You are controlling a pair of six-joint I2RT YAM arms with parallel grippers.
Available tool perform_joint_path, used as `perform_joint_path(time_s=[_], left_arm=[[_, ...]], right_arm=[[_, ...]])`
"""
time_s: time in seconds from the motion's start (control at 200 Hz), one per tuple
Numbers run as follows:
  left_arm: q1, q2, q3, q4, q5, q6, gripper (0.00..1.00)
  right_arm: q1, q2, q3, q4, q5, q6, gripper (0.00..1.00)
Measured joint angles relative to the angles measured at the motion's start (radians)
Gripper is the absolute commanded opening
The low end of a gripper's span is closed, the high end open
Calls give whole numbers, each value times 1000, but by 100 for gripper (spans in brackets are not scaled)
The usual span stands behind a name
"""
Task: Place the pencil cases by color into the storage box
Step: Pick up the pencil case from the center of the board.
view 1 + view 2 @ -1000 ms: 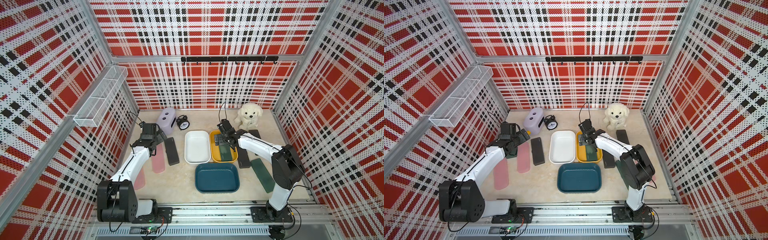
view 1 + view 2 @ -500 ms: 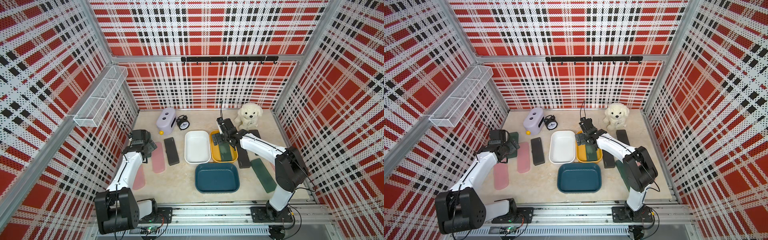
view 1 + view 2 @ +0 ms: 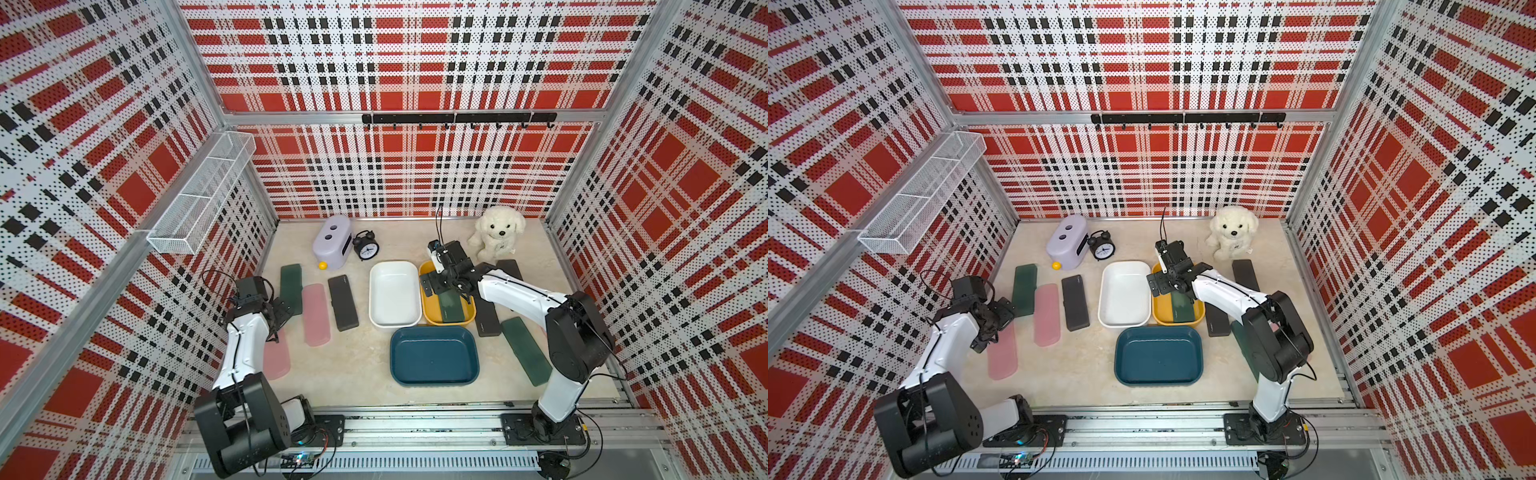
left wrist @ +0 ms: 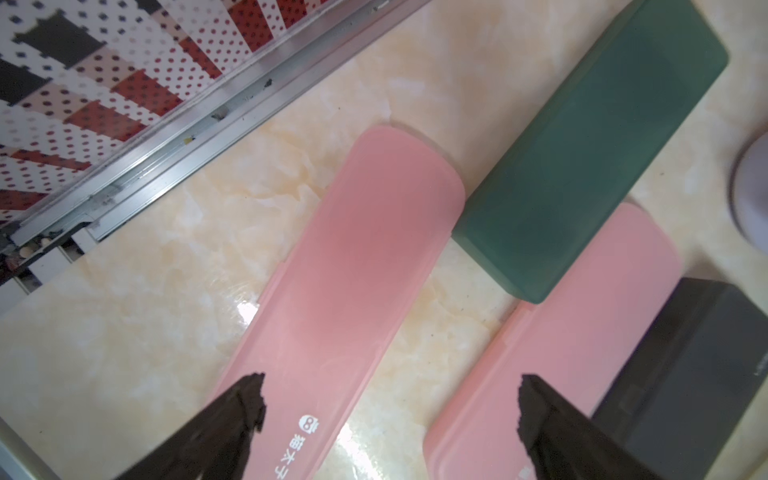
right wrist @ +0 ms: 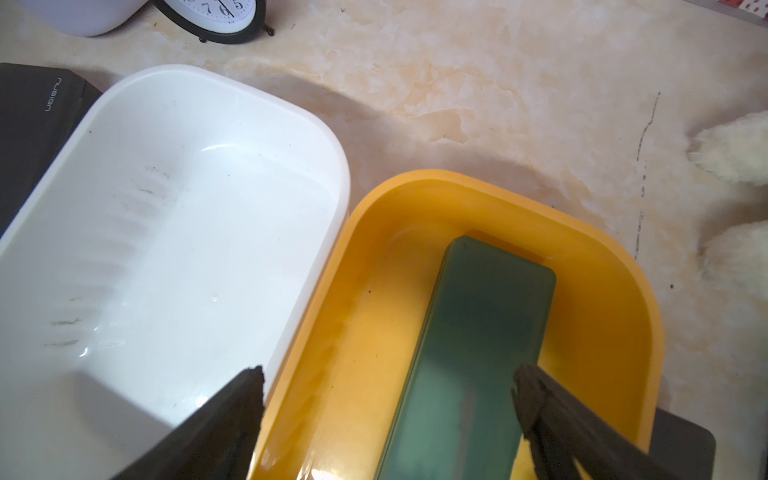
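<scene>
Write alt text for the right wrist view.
A dark green pencil case lies in the yellow bin, beneath the open right gripper. An empty white bin sits beside it; a black case and a clock show at the edges.

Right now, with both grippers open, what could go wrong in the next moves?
The left gripper hangs open over a pink pencil case whose end lies close against a dark green case; closing or lifting askew might shove that one. The right gripper hangs open near the yellow bin; a low sideways move might catch its rim.
</scene>
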Motion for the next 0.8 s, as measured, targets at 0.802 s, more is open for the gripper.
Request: perform_joint_path(time_s=[0.802], left_arm=[[-434, 219, 14, 108, -77, -79, 99]], right_arm=[[0, 6, -27, 3, 2, 6, 100]])
